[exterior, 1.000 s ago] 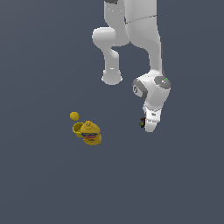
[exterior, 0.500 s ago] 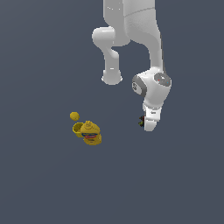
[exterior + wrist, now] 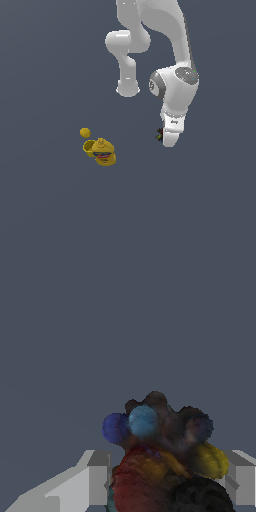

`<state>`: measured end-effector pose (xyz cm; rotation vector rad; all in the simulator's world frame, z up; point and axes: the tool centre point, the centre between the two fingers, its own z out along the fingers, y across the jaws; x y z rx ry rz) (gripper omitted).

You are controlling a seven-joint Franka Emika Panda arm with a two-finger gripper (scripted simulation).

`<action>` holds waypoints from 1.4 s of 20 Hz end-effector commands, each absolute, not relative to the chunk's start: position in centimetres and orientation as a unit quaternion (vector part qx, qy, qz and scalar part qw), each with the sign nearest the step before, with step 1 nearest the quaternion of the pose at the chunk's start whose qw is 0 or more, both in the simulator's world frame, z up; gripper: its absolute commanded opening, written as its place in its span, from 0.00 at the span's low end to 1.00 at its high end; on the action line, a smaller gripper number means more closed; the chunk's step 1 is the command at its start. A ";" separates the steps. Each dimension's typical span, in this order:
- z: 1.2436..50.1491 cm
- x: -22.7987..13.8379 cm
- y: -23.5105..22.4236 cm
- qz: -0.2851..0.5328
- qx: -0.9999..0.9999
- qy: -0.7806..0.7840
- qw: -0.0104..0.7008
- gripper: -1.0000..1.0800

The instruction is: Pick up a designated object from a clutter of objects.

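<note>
The white arm (image 3: 172,60) fills the upper part of the exterior view, its joints folding down to a rounded wrist from which the hand (image 3: 169,139) points downward over the plain grey bench (image 3: 200,210). In the wrist view the hand's two pale grey fingers (image 3: 95,476) stand on either side of the designated object (image 3: 162,456) and pinch it between them, one finger against each flank of the lump. Up close this thing is a knobbly dark mass with blue, light blue, purple, yellow and reddish bulges and a black patch at its near edge; in the exterior view it is only a tiny dark speck with green and reddish flecks (image 3: 159,134), peeping out at the side of the hand that faces the exterior view's left. Whether it is clear of the bench or touching it cannot be told. The rest of the clutter lies well apart from the hand, toward the exterior view's left and a little lower in that view. Largest there is the yellow mustard bottle (image 3: 105,153) with red and blue marks on its front. Touching it, on the side farther from the hand, is the yellow cup-like piece (image 3: 89,147). Smallest is the yellow ball (image 3: 85,132), just beside the cup.
</note>
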<state>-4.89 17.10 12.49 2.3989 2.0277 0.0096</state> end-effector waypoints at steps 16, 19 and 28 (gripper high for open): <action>29.5 1.3 10.4 0.002 0.764 0.645 -0.001 0.00; 32.2 2.4 9.3 0.002 0.764 0.645 -0.001 0.00; 37.6 4.7 7.1 0.000 0.765 0.644 0.000 0.00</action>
